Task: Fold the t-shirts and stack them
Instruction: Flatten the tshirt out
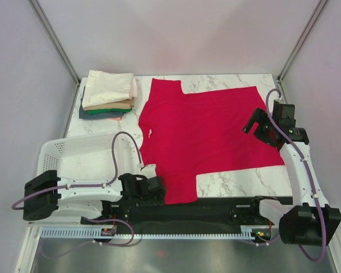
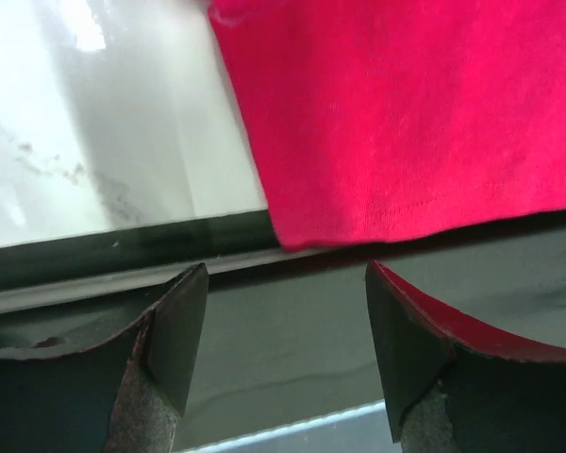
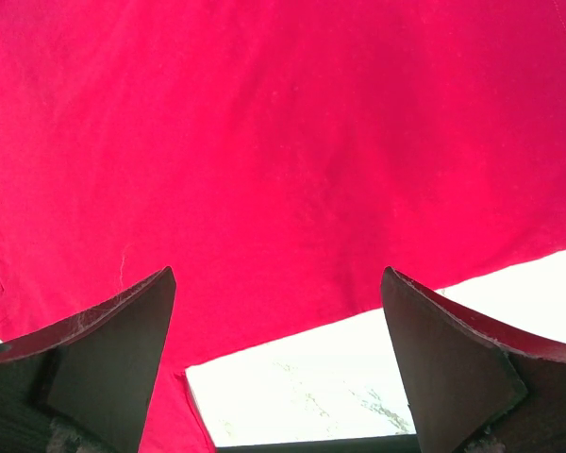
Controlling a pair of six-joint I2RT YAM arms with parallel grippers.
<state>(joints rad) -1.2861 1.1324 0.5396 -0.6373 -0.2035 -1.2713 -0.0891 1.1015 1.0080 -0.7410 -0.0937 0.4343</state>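
A crimson-red t-shirt [image 1: 207, 128] lies spread flat on the marble table [image 1: 233, 182], with one sleeve reaching the near edge. At the back left sits a stack of folded t-shirts [image 1: 109, 91], cream on top with tan, green and dark blue beneath. My left gripper [image 1: 152, 185] hovers open at the near sleeve's left corner. In the left wrist view the gripper [image 2: 285, 288] is empty and the red sleeve hem [image 2: 406, 123] lies just beyond its tips. My right gripper [image 1: 254, 126] is open above the shirt's right edge. The right wrist view has the gripper [image 3: 275, 283] over red cloth [image 3: 283, 142].
A white perforated basket [image 1: 74, 153] stands at the left, close beside my left arm. A black strip [image 2: 311, 349] runs along the table's near edge under the left gripper. Bare marble [image 3: 321, 377] shows between the sleeve and the shirt's body.
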